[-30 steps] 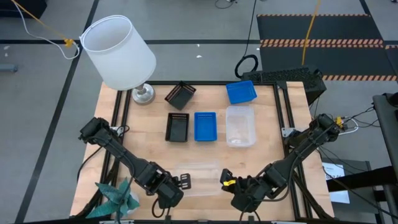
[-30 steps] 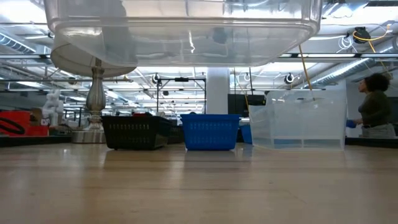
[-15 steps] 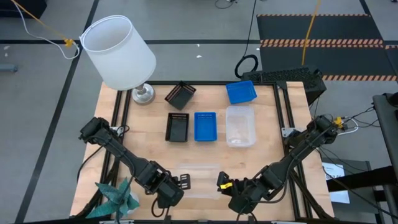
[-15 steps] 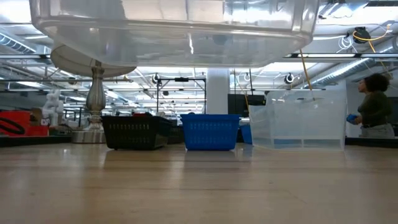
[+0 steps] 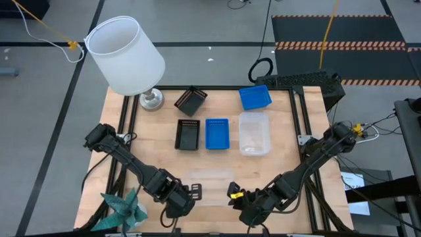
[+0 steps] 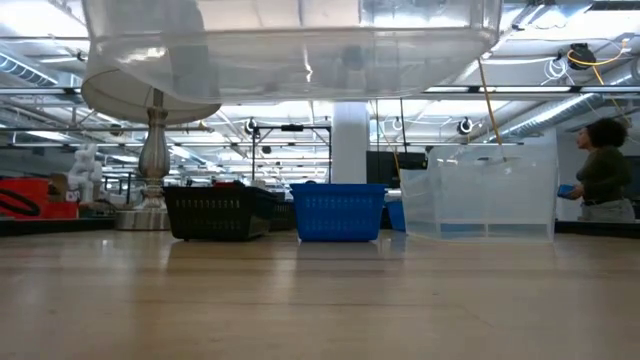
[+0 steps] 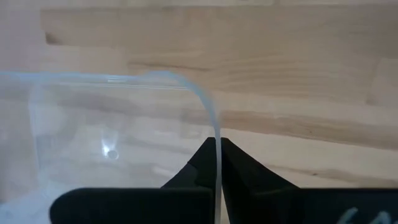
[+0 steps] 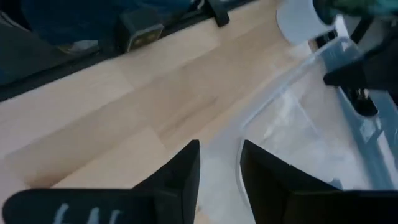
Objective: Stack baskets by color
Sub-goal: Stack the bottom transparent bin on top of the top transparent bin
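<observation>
Mid-carry of a clear basket [image 5: 209,179], held up off the table [image 5: 158,158] near its front edge — other baskets sitting further back: clear stack [image 5: 254,132], blue [image 5: 217,133], black [image 5: 187,134]. Left gripper [image 7: 217,163] pinching the clear basket's rim between pressed fingers; right gripper [image 8: 219,163] beside the opposite end, fingers spread and apart from the rim. Next, probably a one-armed carry toward the clear stack and a level lowering into it.

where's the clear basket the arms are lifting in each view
high view: clear basket near the table's front edge, between the left gripper and right gripper.
low view: raised, across the top.
left wrist view: its rim pinched between the fingers.
right wrist view: ahead of the open fingers.
Shared landmark: the wooden table.
</observation>
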